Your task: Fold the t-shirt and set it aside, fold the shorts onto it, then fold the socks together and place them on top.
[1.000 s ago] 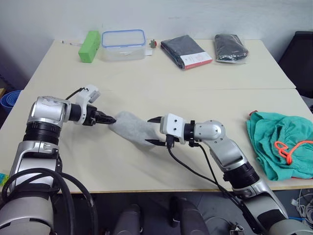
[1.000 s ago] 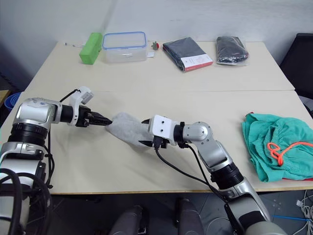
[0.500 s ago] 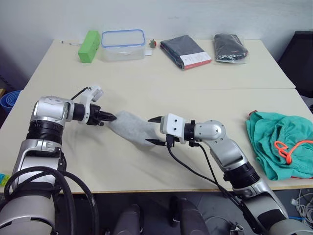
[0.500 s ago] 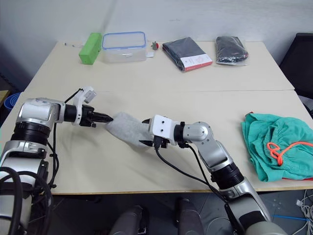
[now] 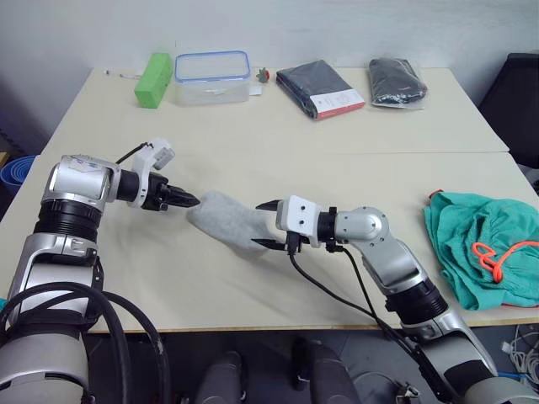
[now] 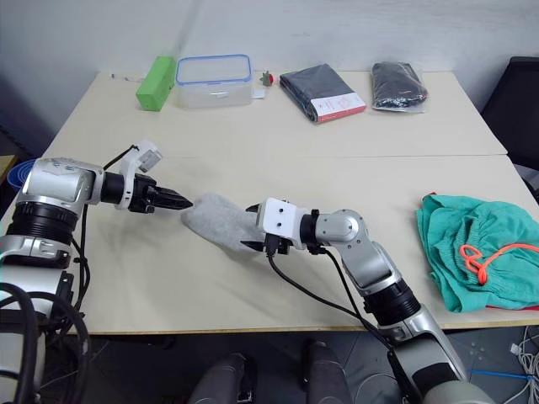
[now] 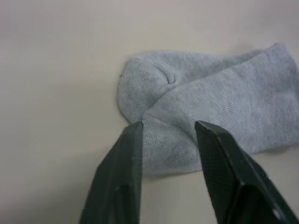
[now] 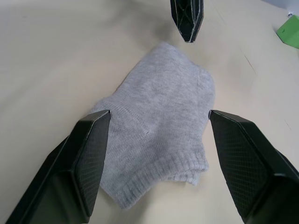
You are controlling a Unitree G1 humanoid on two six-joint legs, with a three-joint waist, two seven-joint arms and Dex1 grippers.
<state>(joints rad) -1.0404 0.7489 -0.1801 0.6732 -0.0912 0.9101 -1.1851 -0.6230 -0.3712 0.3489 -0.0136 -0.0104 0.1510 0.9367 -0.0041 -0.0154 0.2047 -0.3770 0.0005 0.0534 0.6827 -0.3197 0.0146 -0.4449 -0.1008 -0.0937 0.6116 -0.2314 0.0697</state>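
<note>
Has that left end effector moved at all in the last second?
Yes. The left end effector has drawn slightly back from the socks and risen a little toward the green box; the socks stayed put.

Pale beige table (image 5: pixel 253 151), two tops butted at a seam. On it: grey socks (image 5: pixel 226 220) spanning both grippers' fingertips; teal shorts (image 5: pixel 484 248) (orange drawstring) well outboard of the right fingers. Beyond: green block (image 5: pixel 153 80), clear lidded box (image 5: pixel 212 77), two dark packaged garments (image 5: pixel 320 89).

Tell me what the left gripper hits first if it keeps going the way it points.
Most likely the grey socks: the left gripper points straight at their near end, its fingers open just short of the fabric. Beyond lies the right gripper.
</note>
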